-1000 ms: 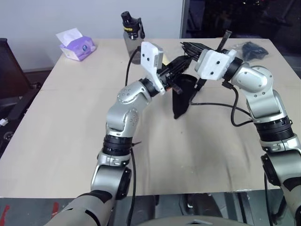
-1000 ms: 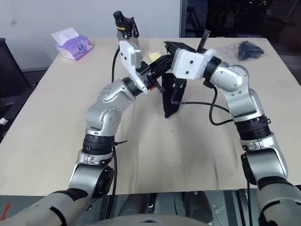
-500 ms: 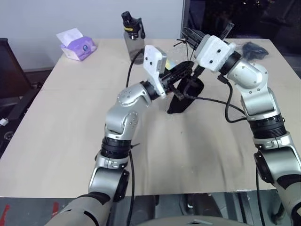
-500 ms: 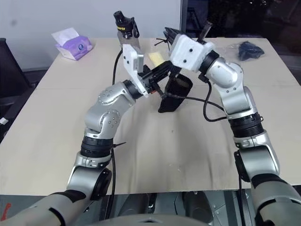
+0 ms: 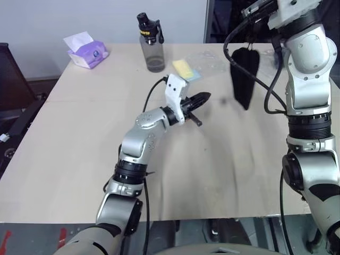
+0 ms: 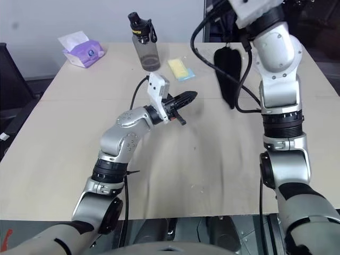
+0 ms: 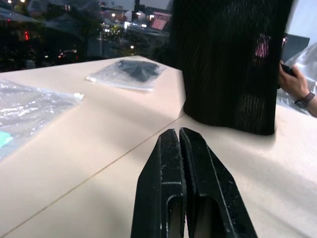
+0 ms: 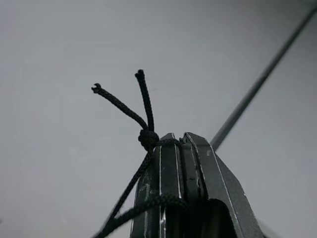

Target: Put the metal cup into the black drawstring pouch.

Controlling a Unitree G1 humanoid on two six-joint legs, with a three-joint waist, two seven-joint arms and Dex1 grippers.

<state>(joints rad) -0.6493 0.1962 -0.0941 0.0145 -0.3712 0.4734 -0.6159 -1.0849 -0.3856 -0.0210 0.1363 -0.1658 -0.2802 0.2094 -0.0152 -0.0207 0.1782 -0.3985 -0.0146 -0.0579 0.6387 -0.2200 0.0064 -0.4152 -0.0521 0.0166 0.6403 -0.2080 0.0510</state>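
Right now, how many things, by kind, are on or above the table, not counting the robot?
Bottle: 1
Tissue pack: 1
Black drawstring pouch: 1
Filled clear plastic bags: 2
Total: 5

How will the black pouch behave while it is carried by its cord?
The black drawstring pouch hangs limp below the right end effector, so it is probably floppy. It bulges, so something likely weighs it. Held only by its cord, it may swing.
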